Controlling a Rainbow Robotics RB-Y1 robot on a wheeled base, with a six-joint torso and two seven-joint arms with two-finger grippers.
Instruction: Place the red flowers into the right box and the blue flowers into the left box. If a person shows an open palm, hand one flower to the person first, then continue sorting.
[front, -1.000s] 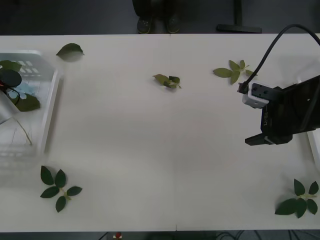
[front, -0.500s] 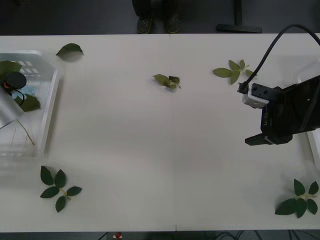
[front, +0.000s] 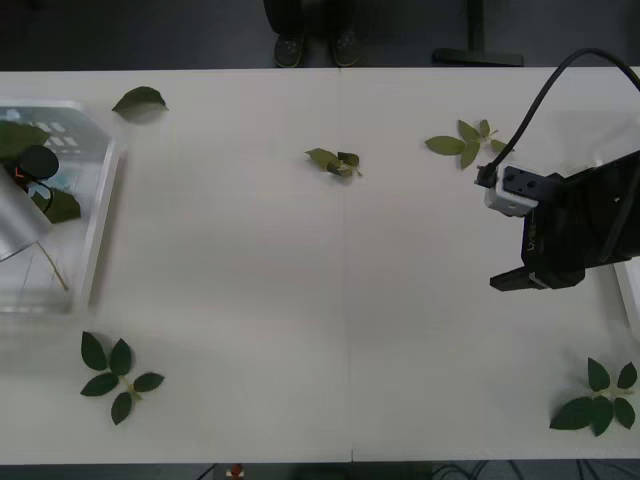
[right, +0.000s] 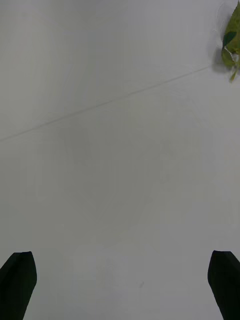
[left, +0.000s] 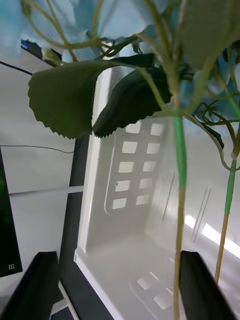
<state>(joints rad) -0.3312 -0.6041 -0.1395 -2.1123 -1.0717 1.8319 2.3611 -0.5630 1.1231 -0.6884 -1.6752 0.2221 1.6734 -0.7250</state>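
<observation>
- Down at the left gripper (left: 112, 287), the two black fingers (left: 37, 285) stand apart at the corners of the left wrist view, with nothing pinched between them.
- A thin green stem of the blue flowers (left: 180, 165) runs down between those fingers, nearer one finger than the other; whether it touches that finger cannot be told.
- Pale blue petals and broad, saw-edged green leaves (left: 65, 97) hang close in front of the wrist camera, farther from the fingers than the stem.
- Behind the stems lies the left box (left: 125, 200), its white wall pierced with rows of small square holes.
- From the front, that box (front: 100, 215) sits at the table's (front: 300, 300) left edge, with the silver left arm (front: 15, 225) over it and green leaves inside.
- Over on the right side of the table, the right gripper (front: 505, 281) hovers with its black fingers (right: 17, 280) spread wide over bare white tabletop, holding nothing.
- Its own view shows a small leaf sprig (right: 231, 37) well away from the fingers.
- Loose leaf sprigs (front: 115, 378) lie scattered around the table.
- A white edge of the right box (front: 630, 295) shows just beside the right arm.
</observation>
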